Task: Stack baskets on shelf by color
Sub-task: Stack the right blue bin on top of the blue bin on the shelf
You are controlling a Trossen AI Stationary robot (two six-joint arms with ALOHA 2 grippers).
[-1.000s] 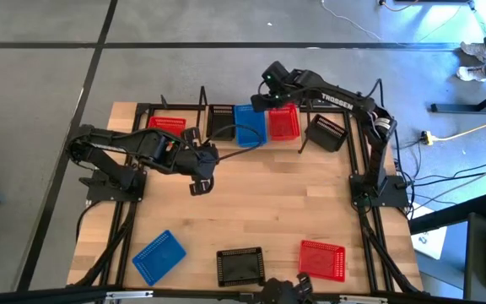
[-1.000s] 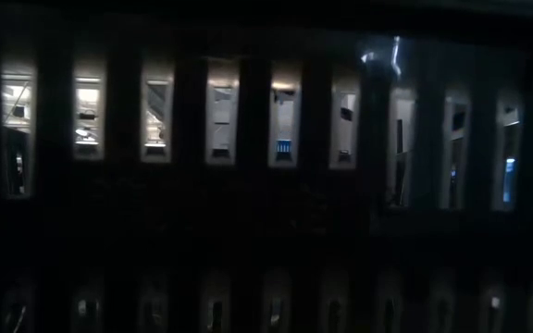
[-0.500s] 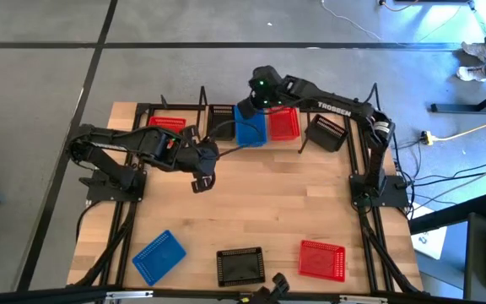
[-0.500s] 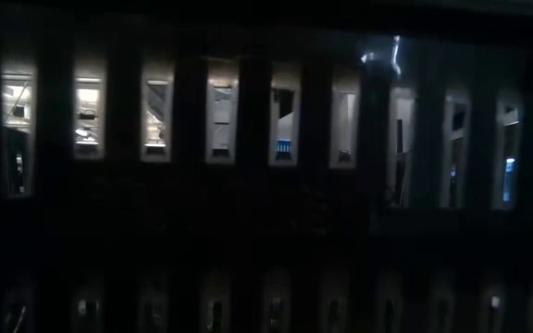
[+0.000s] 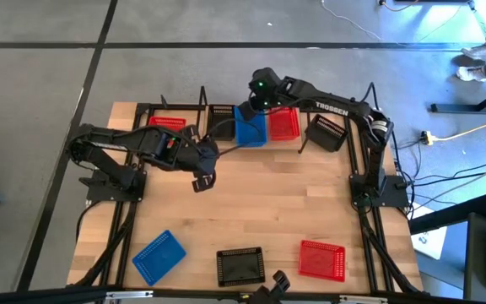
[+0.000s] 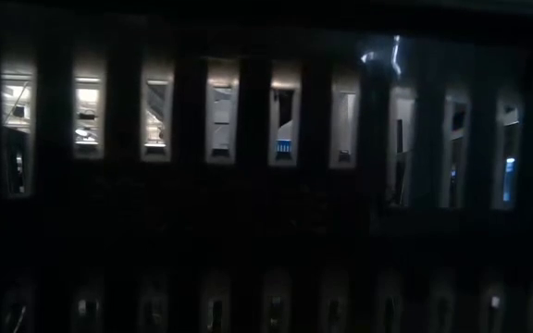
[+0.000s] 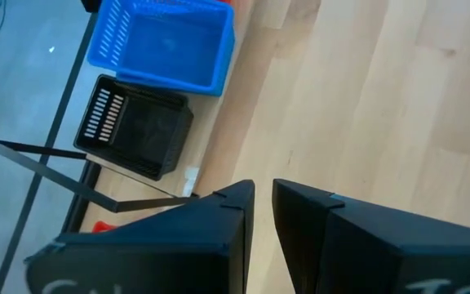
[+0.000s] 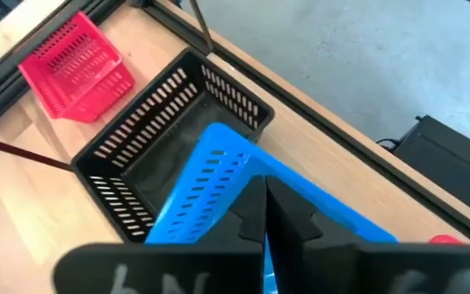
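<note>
Right now my right gripper is clamped shut on the rim of the blue basket at the back row, w/ the basket hanging just toward 6 o'clock of the fingertips in the high view. In the right wrist view the blue wall runs between my fingers, tilted, one corner dipping over the black basket next door. So the relation that counts: blue sits between that black basket at its 9 o'clock and a red basket at its 3 o'clock, touching or nearly touching both. Its long axis runs approx 12-to-6; can't tell if it's off the wood.

Right arm is plainly nearer; my left gripper hangs mid-table, well toward 7 o'clock of the blue one, fingers close together w/ a thin gap and nothing between them in the left wrist view.

Blue basket looks like light, slotted plastic w/ a thin rim, open side up, prob. flexes under a pinch. My guess: next move needs a clean lift clear of the black neighbour's wall before it goes anywhere.

Other baskets: red at far left of the back row, black askew at the right end, and blue, black, red along the near edge. The low view is mostly dark, w/ a row of lit slots.
</note>
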